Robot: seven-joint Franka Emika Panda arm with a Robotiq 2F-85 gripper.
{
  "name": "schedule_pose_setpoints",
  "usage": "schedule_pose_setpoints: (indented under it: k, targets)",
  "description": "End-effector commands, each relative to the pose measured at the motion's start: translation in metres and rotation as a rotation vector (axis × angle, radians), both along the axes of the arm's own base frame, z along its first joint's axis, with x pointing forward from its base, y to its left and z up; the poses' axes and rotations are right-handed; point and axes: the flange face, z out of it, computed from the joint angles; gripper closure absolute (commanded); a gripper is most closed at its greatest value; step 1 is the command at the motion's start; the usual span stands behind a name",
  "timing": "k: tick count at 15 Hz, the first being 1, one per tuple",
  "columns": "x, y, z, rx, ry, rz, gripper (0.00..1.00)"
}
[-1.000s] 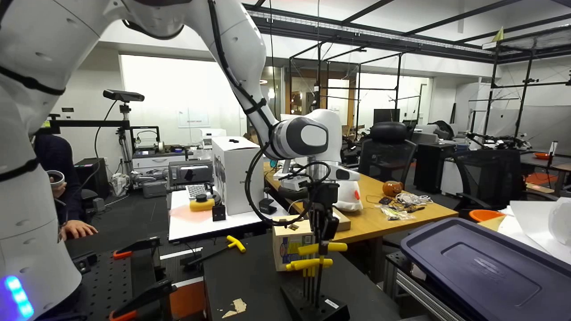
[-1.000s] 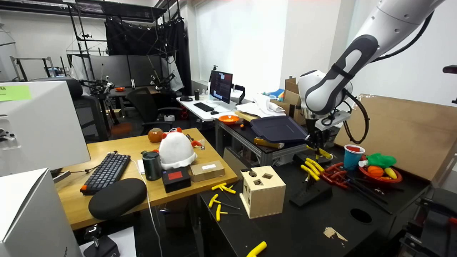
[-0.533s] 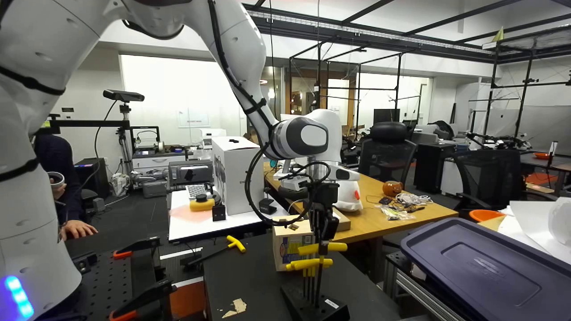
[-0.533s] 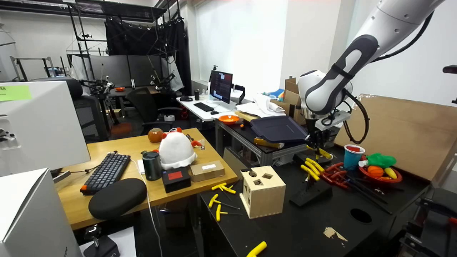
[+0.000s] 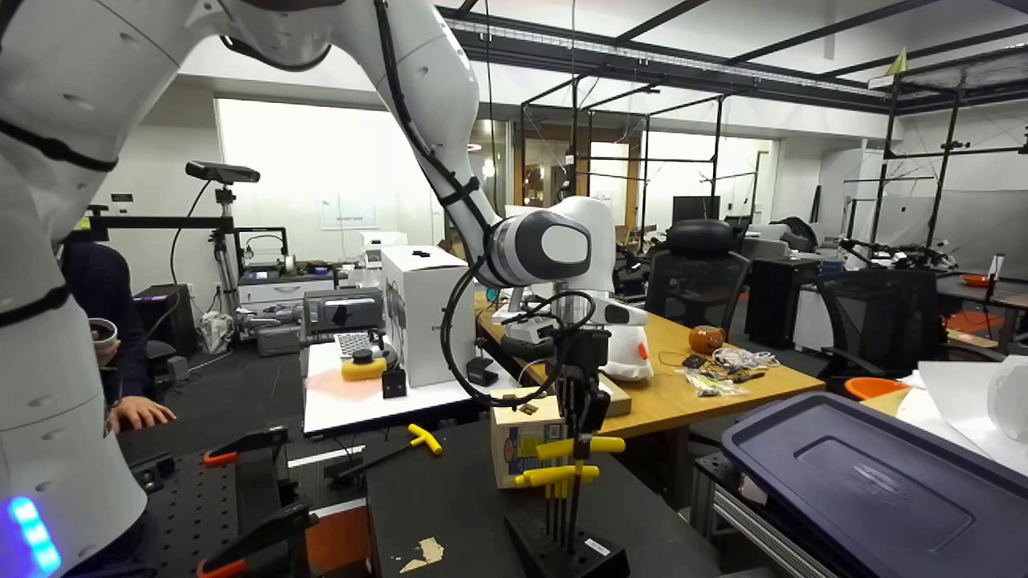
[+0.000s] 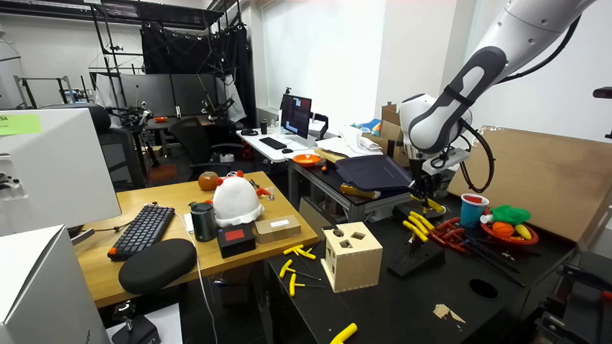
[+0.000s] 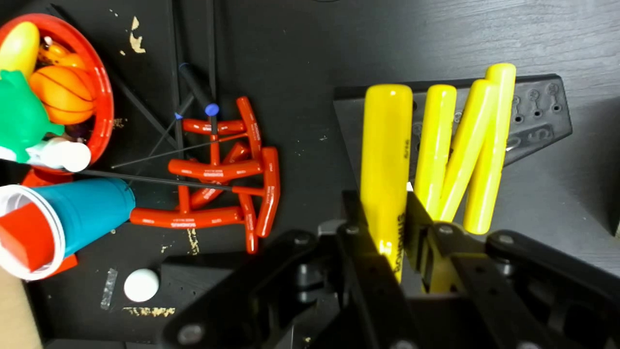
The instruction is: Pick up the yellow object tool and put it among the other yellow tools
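I have the pincer (image 7: pixel 385 208) closed on the yellow tool (image 7: pixel 386 145): in the wrist view its jaws stand against both sides of the handle, and the handle fills the space between them. In that view the gripped handle overlaps one end of the black stand (image 7: pixel 537 121). The other yellow tools (image 7: pixel 437 145) occupy the same stand, just beside it, and show as three slim handles, two of which overlap at one end. In an exterior view I read the gripped handle slightly above the others, with thin shafts running down to the stand; I cannot tell whether its own shaft is seated in a hole. The stand rests on the black table (image 6: pixel 406 306). Near it is a pale wooden block (image 6: pixel 356 263) with shaped cut-outs; loose yellow-handled tools (image 6: pixel 292 284) lie on the block's side away from the stand. The wrist view also shows me a heap of red-handled tools (image 7: pixel 218 169), a blue cup (image 7: pixel 89 201) containing a red piece, and a red bowl (image 7: pixel 107 97) of coloured toys.
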Motion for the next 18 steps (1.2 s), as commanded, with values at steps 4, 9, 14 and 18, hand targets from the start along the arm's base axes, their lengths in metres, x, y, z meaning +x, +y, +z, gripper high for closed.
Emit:
schedule_pose_setpoints:
  k: [4,9,14,18]
  targets:
    - [-0.010,0.001,-0.011,0.007,0.044,0.019,0.94]
    - [-0.011,0.001,-0.015,0.026,0.068,0.018,0.94]
    - [-0.005,-0.005,-0.007,0.034,0.050,0.014,0.94]
    - [-0.003,-0.016,-0.008,0.080,0.060,-0.010,0.94]
